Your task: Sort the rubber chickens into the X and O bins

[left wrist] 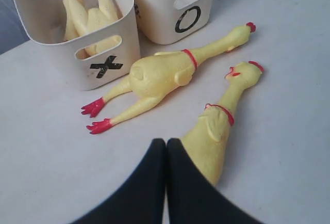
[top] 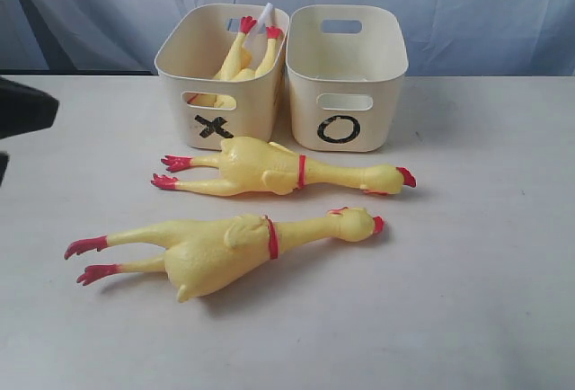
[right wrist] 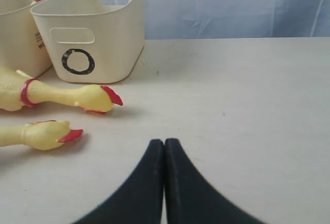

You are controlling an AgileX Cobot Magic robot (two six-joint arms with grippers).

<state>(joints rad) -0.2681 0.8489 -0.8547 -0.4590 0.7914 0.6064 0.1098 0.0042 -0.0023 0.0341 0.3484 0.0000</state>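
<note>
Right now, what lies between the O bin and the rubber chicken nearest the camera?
Another rubber chicken lies there on the table, seen in the exterior view.

Your left gripper (left wrist: 166, 142) has its two black fingers pressed flat together, tip to tip. Your right gripper (right wrist: 164, 141) matches it. In the exterior view a dark arm part (top: 22, 111) sits at nine o'clock.
</note>
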